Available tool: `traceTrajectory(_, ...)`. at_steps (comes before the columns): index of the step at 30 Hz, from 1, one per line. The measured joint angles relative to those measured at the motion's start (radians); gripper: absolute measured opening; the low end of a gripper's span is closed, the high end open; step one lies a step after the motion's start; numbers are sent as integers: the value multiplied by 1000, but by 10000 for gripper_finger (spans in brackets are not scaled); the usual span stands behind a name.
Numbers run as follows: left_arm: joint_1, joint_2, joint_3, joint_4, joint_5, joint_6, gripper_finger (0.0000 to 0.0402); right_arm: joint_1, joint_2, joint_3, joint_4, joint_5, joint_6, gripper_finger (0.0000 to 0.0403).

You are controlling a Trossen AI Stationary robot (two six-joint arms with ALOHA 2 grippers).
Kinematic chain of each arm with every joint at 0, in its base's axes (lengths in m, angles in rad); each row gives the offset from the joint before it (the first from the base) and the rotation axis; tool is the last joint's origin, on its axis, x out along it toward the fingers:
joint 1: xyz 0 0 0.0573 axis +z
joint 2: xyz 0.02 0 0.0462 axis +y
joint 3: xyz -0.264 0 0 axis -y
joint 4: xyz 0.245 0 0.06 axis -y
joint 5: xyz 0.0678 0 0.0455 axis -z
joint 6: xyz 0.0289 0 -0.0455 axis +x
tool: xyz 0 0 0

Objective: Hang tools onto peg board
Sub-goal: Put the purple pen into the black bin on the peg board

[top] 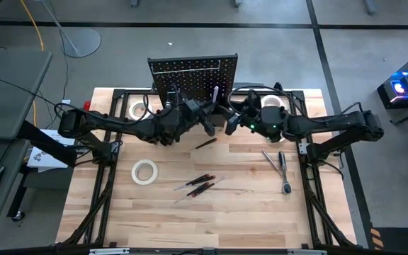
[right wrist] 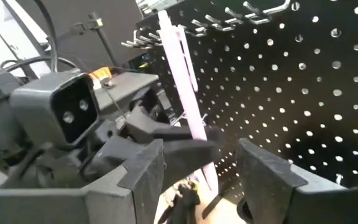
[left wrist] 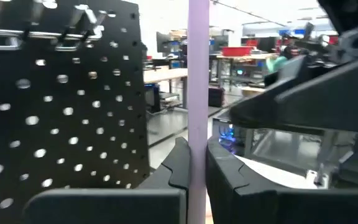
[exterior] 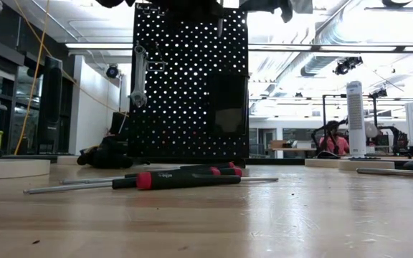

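The peg board [top: 193, 74] stands upright at the table's far edge, with a silver wrench [exterior: 138, 75] hanging on it and a small black bin [exterior: 228, 111] on its front. My left gripper [left wrist: 197, 180] is shut on a slim purple tool [left wrist: 197, 93], held just in front of the board. My right gripper [right wrist: 201, 180] is open and faces the left gripper [right wrist: 166, 134] from close by. The purple tool's [right wrist: 182, 93] lower end shows between the right fingers, which touch nothing. My left gripper pinches the purple tool's lower part [left wrist: 197, 158] between its two fingers. The fingers lie level and across the tool. The tool stands nearly upright and clear of the table. Most of its length rises above the fingers, and a short end [right wrist: 210, 177] shows below them.
On the table lie a white tape roll [top: 144, 171], red-handled screwdrivers [top: 198, 184], a dark screwdriver [top: 205, 143] and silver wrenches [top: 280, 166]. Two more tape rolls [top: 139, 110] [top: 271, 101] sit near the far edge beside the board. Hooks [right wrist: 229, 22] stick out along the board's top.
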Motion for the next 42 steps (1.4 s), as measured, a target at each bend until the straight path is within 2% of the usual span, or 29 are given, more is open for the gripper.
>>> traceTrajectory(5,-4,0,0,-15,100,-3,14,0,14,0,71,0,-48,189)
traceTrajectory(15,-5,0,0,-16,140,-15,14,-35,14,0,60,-6,-56,188)
traceTrajectory(18,-5,0,0,-15,146,-30,14,-46,14,0,61,-42,-55,183)
traceTrajectory(21,-5,0,0,-15,154,-30,14,-48,14,0,61,-79,-55,161)
traceTrajectory(33,-5,0,0,-13,170,-48,14,-48,14,0,69,-111,-54,16)
traceTrajectory(39,-5,-2,0,-9,174,-59,16,-48,14,0,85,-111,-49,8)
traceTrajectory(42,-5,-2,0,-13,183,-56,46,-48,11,0,81,-111,-53,6)
